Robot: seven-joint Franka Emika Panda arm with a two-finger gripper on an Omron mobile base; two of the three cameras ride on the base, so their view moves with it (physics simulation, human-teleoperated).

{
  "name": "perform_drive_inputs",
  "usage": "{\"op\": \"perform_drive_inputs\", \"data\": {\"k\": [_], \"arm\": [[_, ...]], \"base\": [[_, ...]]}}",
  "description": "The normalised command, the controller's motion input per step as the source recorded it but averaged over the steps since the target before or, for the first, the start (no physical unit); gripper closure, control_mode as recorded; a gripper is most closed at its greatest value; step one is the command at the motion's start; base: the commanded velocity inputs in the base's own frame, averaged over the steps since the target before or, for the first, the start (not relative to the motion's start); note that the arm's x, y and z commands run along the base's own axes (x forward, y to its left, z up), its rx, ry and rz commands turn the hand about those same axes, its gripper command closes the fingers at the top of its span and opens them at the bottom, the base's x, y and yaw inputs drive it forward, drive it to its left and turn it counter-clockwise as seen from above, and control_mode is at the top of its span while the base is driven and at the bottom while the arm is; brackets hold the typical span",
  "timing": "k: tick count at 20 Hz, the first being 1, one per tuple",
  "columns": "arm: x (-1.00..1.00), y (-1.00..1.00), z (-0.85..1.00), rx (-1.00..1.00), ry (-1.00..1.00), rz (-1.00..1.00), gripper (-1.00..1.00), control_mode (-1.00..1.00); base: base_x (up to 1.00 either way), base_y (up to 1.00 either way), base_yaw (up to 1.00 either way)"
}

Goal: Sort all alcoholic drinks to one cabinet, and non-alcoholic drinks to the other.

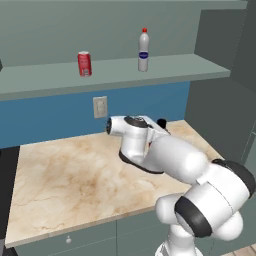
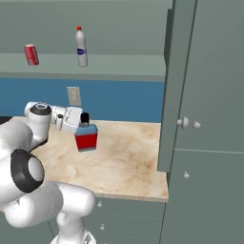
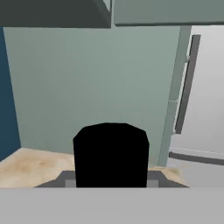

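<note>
Base views flanking countertop [image 1: 75, 170]; close hand view.

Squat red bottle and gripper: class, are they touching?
Touching. The right base view shows the gripper closed on the black cap of the squat red bottle.

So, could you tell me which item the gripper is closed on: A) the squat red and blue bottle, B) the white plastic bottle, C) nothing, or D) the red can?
A: the gripper is closed at the black cap of the squat bottle above the counter.

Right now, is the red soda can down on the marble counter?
No, the red soda can stands on the upper shelf, left of the white plastic bottle.
</note>
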Motion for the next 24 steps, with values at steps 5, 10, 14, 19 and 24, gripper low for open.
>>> {"op": "perform_drive_inputs", "data": {"k": [5,10,14,19,24], "arm": [[-0.45,0.00,0.88,0.03,0.13,0.07,1.00,-1.00],[-0.67,0.00,0.49,0.00,0.11,0.10,1.00,-1.00],[-0.76,0.00,0.36,0.00,0.09,0.12,1.00,-1.00],[-0.65,0.00,0.47,0.01,0.08,0.16,1.00,-1.00],[-0.48,0.00,0.52,0.08,0.07,0.25,1.00,-1.00]], "base": [[0.00,0.00,0.00],[0.00,0.00,0.00],[0.00,0.00,0.00],[0.00,0.00,0.00],[0.00,0.00,0.00]]}}
